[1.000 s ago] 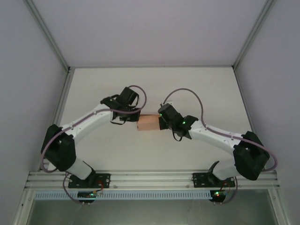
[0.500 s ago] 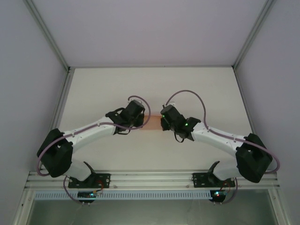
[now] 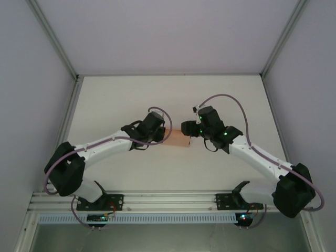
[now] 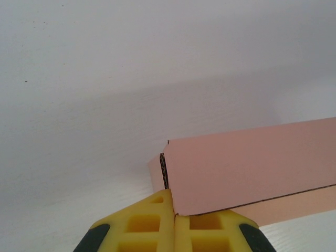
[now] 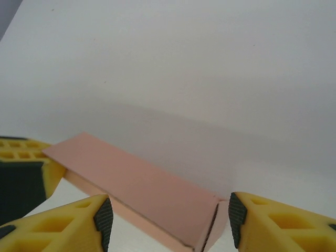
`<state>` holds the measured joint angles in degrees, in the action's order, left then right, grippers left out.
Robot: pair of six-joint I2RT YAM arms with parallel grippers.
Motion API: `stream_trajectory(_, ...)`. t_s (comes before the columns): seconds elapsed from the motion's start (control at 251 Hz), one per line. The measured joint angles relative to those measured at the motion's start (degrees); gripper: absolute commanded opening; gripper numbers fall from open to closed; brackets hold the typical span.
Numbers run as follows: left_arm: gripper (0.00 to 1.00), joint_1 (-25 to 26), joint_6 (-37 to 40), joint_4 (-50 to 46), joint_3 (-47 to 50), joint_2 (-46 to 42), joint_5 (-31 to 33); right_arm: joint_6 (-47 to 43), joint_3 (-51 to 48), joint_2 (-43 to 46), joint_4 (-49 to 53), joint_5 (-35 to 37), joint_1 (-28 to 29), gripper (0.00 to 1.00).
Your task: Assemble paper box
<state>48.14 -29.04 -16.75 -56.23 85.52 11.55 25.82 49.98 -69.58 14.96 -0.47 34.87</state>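
Paper box (image 3: 179,139): salmon-pink card, long low shape, lying on the white table (image 3: 115,100) between the two grippers, roughly mid-table. One end at each tool.

Left wrist view: box (image 4: 252,168) sits just ahead of the fingertips and runs off to the right of them. A wide pink panel faces the camera, with a narrower pink strip below it along the table (image 4: 105,79). The near corner of the panel touches the tips. A dark cut edge of card drops into the seam between the two yellow pads.

Left gripper (image 4: 174,210): clenched, pads pressed together, and it looks pinched on that card edge at the box's end. From above, the left gripper (image 3: 166,137) covers the box's left end.

Right wrist view: box (image 5: 142,184) lies diagonally, its near end between the two fingers and its far end up and to the left of them. Top panel flat, and the near end shows a folded side with a dark crease.

Right gripper (image 5: 169,215): released, yellow fingers (image 5: 79,220) spread wide to either side of the box's near end, with a gap visible on both sides and no contact seen. From above, the right gripper (image 3: 190,132) is at the box's right end.

A yellow-and-black finger of the left gripper (image 5: 23,168) sits against the box's far end, left of the right tool. Bare white table (image 5: 210,63) beyond.
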Motion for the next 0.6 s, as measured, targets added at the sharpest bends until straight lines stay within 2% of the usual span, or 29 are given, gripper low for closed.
stream_trajectory(0.068,0.03,0.00,0.35,-0.13,-0.24,0.15,-0.28,0.57,0.00,-0.74,0.00,-0.66,-1.33,0.56)
stream_trajectory(0.128,0.06,0.00,0.55,-0.13,-0.31,0.15,-0.42,0.90,0.00,-1.88,0.00,-1.14,-2.08,0.49)
stream_trajectory(0.243,0.08,-0.02,0.79,-0.42,-0.48,0.15,-0.66,1.84,-0.46,-4.00,0.02,-1.99,-2.38,0.45)
stream_trajectory(0.303,0.10,0.00,1.09,-0.85,-0.74,0.15,-1.07,2.32,-1.95,-4.33,-0.42,-2.01,-2.38,0.36)
stream_trajectory(0.411,0.19,0.02,1.95,-1.77,-1.11,0.15,-1.79,3.87,-5.81,-3.98,-4.66,-2.40,-2.38,0.29)
stream_trajectory(0.603,0.42,-0.13,5.75,-7.48,-2.36,-1.01,-3.74,7.26,-11.06,-2.34,-13.31,-2.97,-2.54,0.27)
